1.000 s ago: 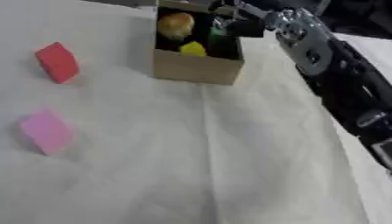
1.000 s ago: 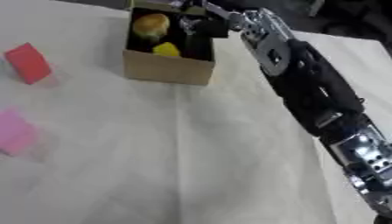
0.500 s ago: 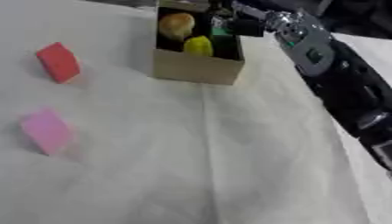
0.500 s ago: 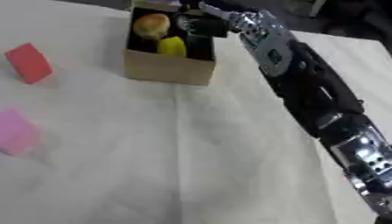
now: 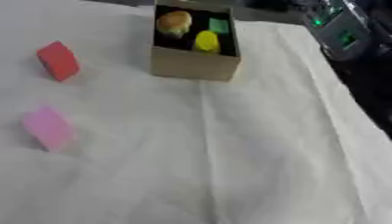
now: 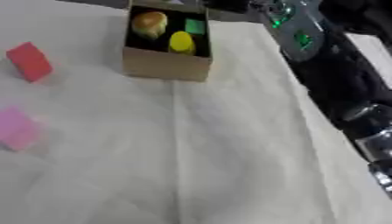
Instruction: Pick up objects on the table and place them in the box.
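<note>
Withdrawn right arm; green piece in box; finger state unclear.

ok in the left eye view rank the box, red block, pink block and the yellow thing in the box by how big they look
1. box
2. pink block and red block look alike; the pink one is nearer the camera, so no ranking
3. yellow thing, partly hidden in the box

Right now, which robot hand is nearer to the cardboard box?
The right. Its arm comes up past the cardboard box on that side, though the robot hand itself is partly out of view. The left robot hand shows nowhere.
</note>
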Robot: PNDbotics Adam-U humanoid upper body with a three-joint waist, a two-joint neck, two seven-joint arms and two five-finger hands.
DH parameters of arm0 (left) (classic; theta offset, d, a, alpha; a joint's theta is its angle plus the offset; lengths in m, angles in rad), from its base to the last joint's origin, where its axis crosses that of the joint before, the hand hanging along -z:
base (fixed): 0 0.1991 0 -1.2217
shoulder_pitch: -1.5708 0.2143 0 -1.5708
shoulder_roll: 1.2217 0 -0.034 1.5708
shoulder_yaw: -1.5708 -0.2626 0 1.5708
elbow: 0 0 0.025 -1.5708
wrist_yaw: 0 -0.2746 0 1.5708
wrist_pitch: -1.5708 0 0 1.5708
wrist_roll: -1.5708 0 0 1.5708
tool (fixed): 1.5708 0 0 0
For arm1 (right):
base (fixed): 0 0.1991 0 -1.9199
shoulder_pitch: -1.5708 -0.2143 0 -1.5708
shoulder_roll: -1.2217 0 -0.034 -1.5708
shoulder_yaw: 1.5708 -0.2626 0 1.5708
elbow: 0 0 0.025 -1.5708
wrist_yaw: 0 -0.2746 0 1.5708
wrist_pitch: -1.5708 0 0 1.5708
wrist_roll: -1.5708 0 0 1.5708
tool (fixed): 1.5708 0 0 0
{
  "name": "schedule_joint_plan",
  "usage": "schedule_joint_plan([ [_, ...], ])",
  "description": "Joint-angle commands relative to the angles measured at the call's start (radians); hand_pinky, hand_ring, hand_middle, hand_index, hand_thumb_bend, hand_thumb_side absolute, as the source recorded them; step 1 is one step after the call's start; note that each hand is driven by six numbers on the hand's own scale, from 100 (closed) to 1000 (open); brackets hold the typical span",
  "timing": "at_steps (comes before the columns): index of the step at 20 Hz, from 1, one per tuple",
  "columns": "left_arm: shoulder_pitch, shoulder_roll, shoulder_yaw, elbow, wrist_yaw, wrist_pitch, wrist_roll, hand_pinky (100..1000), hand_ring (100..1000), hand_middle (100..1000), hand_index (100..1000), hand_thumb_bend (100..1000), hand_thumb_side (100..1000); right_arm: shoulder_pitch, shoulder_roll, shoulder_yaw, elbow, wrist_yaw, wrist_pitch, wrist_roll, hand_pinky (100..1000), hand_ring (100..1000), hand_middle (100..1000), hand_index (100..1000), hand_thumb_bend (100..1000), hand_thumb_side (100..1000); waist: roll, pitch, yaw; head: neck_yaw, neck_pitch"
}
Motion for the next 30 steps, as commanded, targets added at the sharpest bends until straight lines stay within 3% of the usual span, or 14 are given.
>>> schedule_joint_plan([
  [1, -0.003, 0.071, 0.023, -0.020, -0.023, -0.003, 0.025, 927, 715, 622, 795, 100, 575, 0.032, -0.107, -0.064, -0.084, -0.046, -0.020, -0.044, 879, 910, 936, 1000, 100, 895, 0.019, -0.021, -0.023, 0.055, 0.000],
  [2, -0.007, 0.091, 0.026, -0.020, -0.034, -0.005, 0.033, 923, 717, 626, 798, 103, 561, 0.053, -0.129, -0.085, -0.105, -0.059, -0.015, -0.057, 823, 833, 825, 939, 100, 829, 0.026, -0.019, -0.036, 0.070, -0.002],
  [3, -0.013, 0.113, 0.028, -0.020, -0.047, -0.007, 0.042, 919, 720, 631, 801, 113, 549, 0.075, -0.151, -0.107, -0.127, -0.073, -0.008, -0.071, 792, 791, 770, 888, 100, 790, 0.033, -0.018, -0.049, 0.082, -0.002],
  [5, -0.027, 0.160, 0.027, -0.020, -0.076, -0.012, 0.054, 910, 728, 647, 809, 134, 527, 0.123, -0.170, -0.154, -0.175, -0.102, -0.007, -0.100, 764, 748, 719, 846, 100, 721, 0.047, -0.015, -0.073, 0.101, -0.002],
  [10, -0.052, 0.277, 0.025, -0.020, -0.148, -0.018, 0.033, 891, 779, 723, 849, 266, 491, 0.240, -0.121, -0.271, -0.293, -0.174, -0.052, -0.172, 751, 710, 676, 803, 100, 663, 0.076, -0.010, -0.133, 0.146, -0.005],
  [14, -0.078, 0.372, -0.026, -0.010, -0.207, 0.006, -0.022, 899, 838, 795, 902, 365, 510, 0.335, -0.068, -0.349, -0.388, -0.233, -0.045, -0.231, 751, 698, 663, 790, 100, 651, 0.094, -0.011, -0.165, 0.169, -0.007],
  [16, -0.108, 0.423, -0.074, 0.028, -0.238, 0.000, -0.053, 914, 881, 841, 927, 411, 507, 0.386, -0.053, -0.367, -0.438, -0.264, -0.029, -0.262, 752, 700, 665, 791, 100, 652, 0.103, -0.015, -0.179, 0.174, -0.003],
  [19, -0.175, 0.502, -0.152, 0.101, -0.287, -0.038, -0.102, 921, 885, 819, 882, 559, 401, 0.465, -0.042, -0.387, -0.516, -0.313, -0.005, -0.311, 753, 700, 666, 790, 100, 653, 0.111, -0.023, -0.189, 0.172, 0.010],
  [23, -0.270, 0.600, -0.249, 0.198, -0.347, -0.096, -0.162, 944, 908, 828, 877, 714, 358, 0.563, -0.042, -0.402, -0.541, -0.373, -0.039, -0.371, 751, 696, 664, 793, 100, 654, 0.119, -0.031, -0.182, 0.165, 0.032],
  [28, -0.322, 0.720, -0.349, 0.271, -0.421, -0.170, -0.236, 948, 915, 843, 890, 742, 269, 0.683, -0.039, -0.421, -0.542, -0.446, -0.112, -0.445, 749, 689, 657, 790, 100, 661, 0.118, -0.034, -0.175, 0.163, 0.042],
  [29, -0.320, 0.743, -0.355, 0.273, -0.437, -0.187, -0.253, 948, 913, 843, 889, 763, 215, 0.710, -0.038, -0.425, -0.542, -0.457, -0.128, -0.461, 749, 689, 657, 790, 100, 648, 0.117, -0.035, -0.174, 0.162, 0.043],
  [30, -0.319, 0.754, -0.360, 0.277, -0.454, -0.203, -0.269, 948, 912, 842, 888, 724, 225, 0.736, -0.037, -0.428, -0.542, -0.463, -0.145, -0.478, 749, 688, 656, 790, 100, 664, 0.117, -0.036, -0.172, 0.161, 0.044],
])
